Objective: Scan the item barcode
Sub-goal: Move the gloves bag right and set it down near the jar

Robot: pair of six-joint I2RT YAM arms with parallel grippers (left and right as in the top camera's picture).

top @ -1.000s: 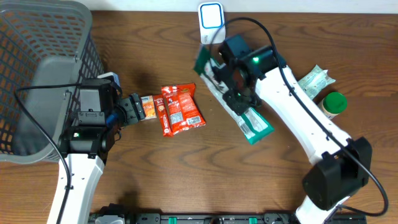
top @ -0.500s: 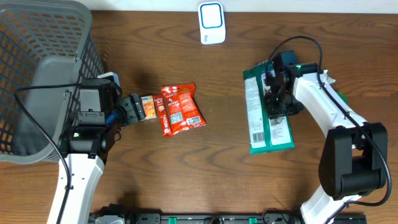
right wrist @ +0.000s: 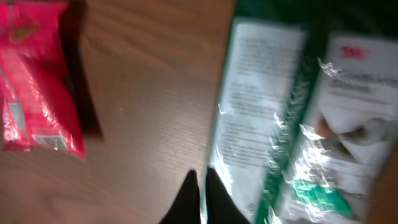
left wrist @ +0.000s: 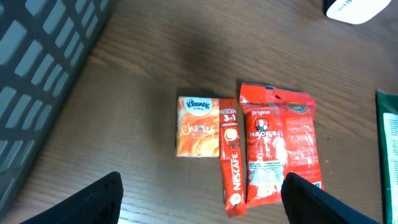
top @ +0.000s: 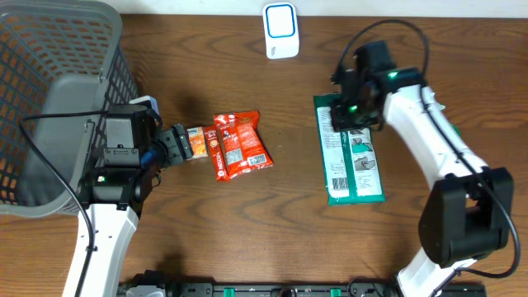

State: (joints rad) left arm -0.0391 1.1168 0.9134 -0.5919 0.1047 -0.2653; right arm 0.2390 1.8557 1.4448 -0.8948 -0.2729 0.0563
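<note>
Right hand (right wrist: 200,190), clenched empty, hangs by the green pack's (top: 355,169) edge, open table (top: 290,194) toward the red packet (top: 241,145).

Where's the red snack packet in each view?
Overhead: red snack packet lies left of centre on the table.
Left wrist: red snack packet is centre-right, lying flat.
Right wrist: red snack packet is blurred, at upper left.
Shared landmark: green-and-white pack, at the left wrist view's right edge and filling the right wrist view's right half.
</note>
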